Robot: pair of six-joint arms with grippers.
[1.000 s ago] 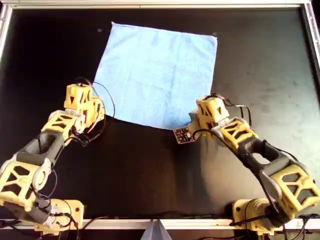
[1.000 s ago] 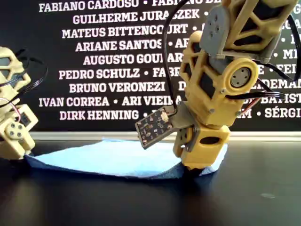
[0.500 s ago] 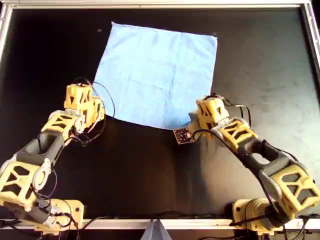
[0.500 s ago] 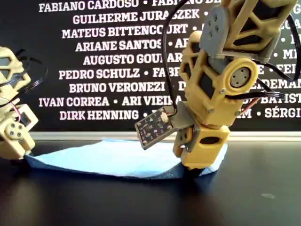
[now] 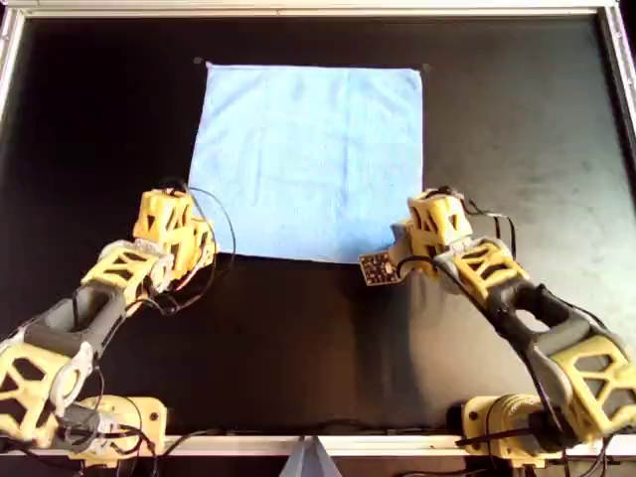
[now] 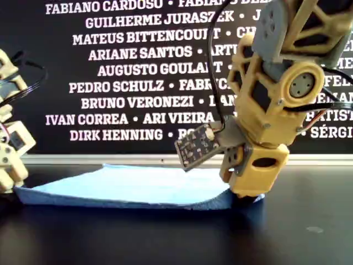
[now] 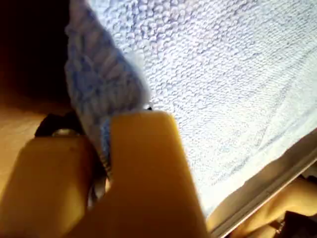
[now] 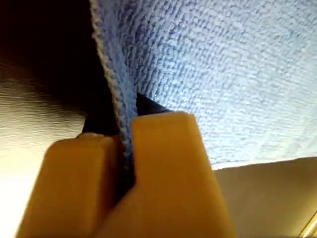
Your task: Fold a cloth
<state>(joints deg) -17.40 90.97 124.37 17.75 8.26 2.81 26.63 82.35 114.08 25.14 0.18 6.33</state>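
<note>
The black worktop (image 5: 517,129) is bounded by a pale metal frame (image 5: 318,8) along the overhead view's top and sides, with a strip also along the bottom. Wide bare stretches of dark surface lie to the overhead view's left and right of the cloth (image 5: 308,159), and a broad bare band runs between the cloth's near edge and the arm bases at the bottom of that view. In the exterior view a dark wall printed with white names (image 6: 127,72) stands behind the worktop.

The cloth lies spread as a near-square sheet in the upper middle of the overhead view, its far edge close to the top frame and roughly parallel to it. Its far part rests flat; the exterior view shows the near edge raised off the worktop at both corners, sagging slightly between them.

The left end effector (image 5: 189,238) sits at the cloth's near corner on the overhead view's left; the left wrist view shows its yellow fingers (image 7: 143,163) together with a bunched fold of blue fabric pinched between them. The right end effector (image 5: 412,243) sits at the near corner on the overhead view's right, and the right wrist view shows its fingers (image 8: 163,168) clamped on the cloth's hemmed edge. A small circuit board (image 5: 378,268) hangs beside the right end effector, just off the cloth's edge
</note>
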